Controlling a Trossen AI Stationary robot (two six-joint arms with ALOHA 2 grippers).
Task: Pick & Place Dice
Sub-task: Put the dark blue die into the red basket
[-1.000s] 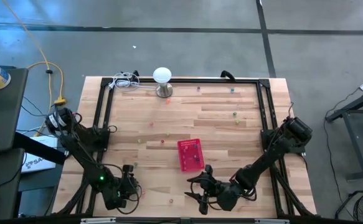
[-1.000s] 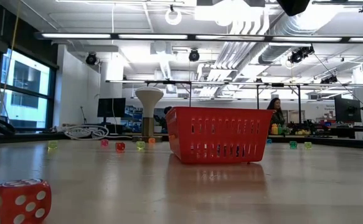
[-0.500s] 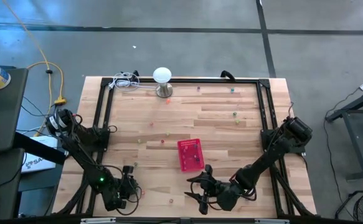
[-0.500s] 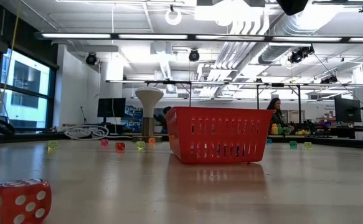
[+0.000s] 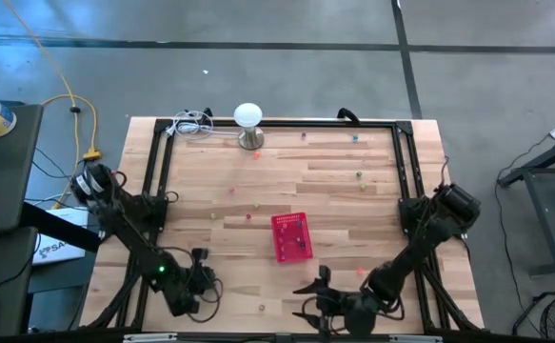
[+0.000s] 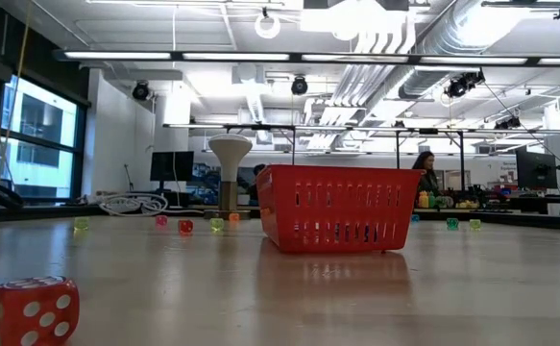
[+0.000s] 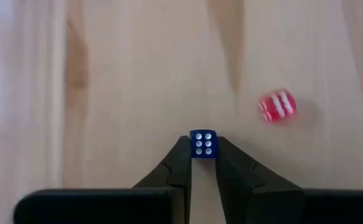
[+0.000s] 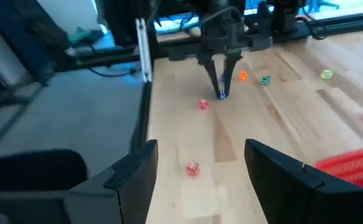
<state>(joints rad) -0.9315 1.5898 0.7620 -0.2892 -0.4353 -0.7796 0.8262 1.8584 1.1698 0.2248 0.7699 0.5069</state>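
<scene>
Blue die [image 7: 202,144] pinched between the left gripper's [image 7: 202,149] fingers [image 7: 180,163].

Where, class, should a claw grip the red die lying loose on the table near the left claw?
Grip the red die across two opposite flat side faces, coming straight down. It sits flat on bare table, with space around it, apart from the left claw.

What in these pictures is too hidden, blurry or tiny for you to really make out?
- Red basket: its contents are hidden in the low view by its wall; the high view is too small to tell.
- Far dice in the high view: specks, colours barely readable, pips not at all.
- Red die in the left wrist view: blurred, its pips smeared into stripes.
- Blue die in the left gripper: only one face shows.
</scene>
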